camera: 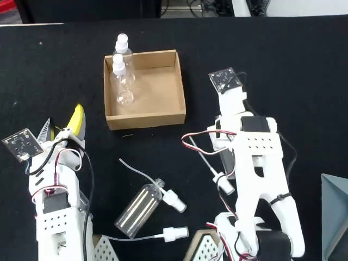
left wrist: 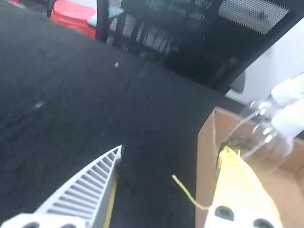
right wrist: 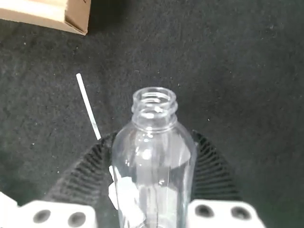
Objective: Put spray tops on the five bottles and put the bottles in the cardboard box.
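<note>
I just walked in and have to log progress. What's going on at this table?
The right gripper is shut on a clear bottle whose neck is open, with no spray top on it. The left gripper is open and holds nothing, next to the cardboard box. The box holds two capped bottles. Another bottle lies on its side on the table, with three loose spray tops lying around it and near the right arm.
</note>
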Motion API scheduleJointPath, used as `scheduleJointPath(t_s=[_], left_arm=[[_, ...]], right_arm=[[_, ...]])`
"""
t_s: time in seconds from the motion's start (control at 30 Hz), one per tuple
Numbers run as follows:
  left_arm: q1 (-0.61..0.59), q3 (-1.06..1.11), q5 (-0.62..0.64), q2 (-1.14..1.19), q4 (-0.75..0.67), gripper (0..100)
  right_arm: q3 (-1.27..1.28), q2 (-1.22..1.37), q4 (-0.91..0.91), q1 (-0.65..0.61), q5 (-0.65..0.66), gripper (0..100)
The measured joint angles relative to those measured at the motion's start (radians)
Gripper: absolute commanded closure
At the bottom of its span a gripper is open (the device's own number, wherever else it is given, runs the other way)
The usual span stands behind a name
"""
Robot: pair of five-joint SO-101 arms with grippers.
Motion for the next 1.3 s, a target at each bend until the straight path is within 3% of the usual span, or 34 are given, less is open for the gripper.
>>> scheduleJointPath(t_s=[0.37,0.57,0.83,1.3], left_arm=[[0.002,-0.284,-0.046,0.002,0.430,70],[0.023,-0.419,-0.114,0.002,0.568,73],[0.227,-0.540,-0.305,0.002,0.726,77],[0.618,-0.631,-0.516,0.002,0.991,76]], right_arm=[[0.072,-0.008,-0.100,0.052,-0.008,88.5],[0.078,-0.009,-0.126,0.052,-0.120,88.5],[0.078,-0.009,-0.141,0.074,-0.275,88.4],[0.078,-0.009,-0.181,0.181,-0.365,88.4]])
